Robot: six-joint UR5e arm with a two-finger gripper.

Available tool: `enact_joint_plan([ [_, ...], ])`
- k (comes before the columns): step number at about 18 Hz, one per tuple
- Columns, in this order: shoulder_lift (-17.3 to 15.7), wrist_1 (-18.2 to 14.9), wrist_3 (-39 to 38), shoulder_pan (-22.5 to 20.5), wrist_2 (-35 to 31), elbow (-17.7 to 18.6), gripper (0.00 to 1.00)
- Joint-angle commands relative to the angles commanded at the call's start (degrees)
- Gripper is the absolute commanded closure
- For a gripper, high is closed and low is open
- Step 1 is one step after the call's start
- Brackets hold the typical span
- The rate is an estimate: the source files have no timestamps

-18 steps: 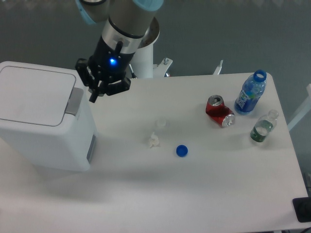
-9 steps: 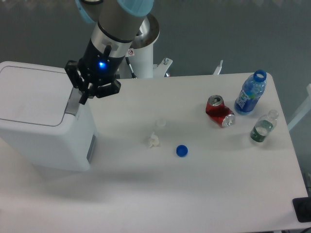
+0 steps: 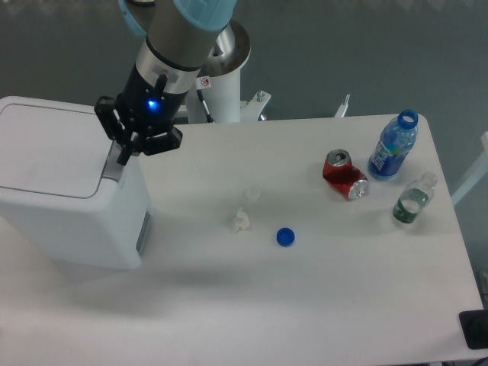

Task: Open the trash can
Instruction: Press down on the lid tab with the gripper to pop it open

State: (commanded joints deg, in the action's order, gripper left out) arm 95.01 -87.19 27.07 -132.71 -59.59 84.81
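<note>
Trash can (image 3: 65,191): one, white, at the table's left end, lid flat and down.
Button strip (image 3: 114,164): grey, on the can's right top edge, partly under the gripper.
Gripper (image 3: 122,156): one, black, blue light lit, over the strip; the fingers are together.
Bottles: two, blue-labelled (image 3: 393,146) capped, clear (image 3: 412,200) beside it.
Soda can (image 3: 345,174): one, red, dented.
Cap (image 3: 285,237): one, blue.
Paper scrap (image 3: 242,220): one.
Change: gripper has shifted left onto the strip since half a second ago; lid unchanged.
</note>
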Motion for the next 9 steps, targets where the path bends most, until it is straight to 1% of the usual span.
enact_joint_plan([
  [9, 0.0, 0.0, 0.0, 0.1, 0.0, 0.5, 0.96],
])
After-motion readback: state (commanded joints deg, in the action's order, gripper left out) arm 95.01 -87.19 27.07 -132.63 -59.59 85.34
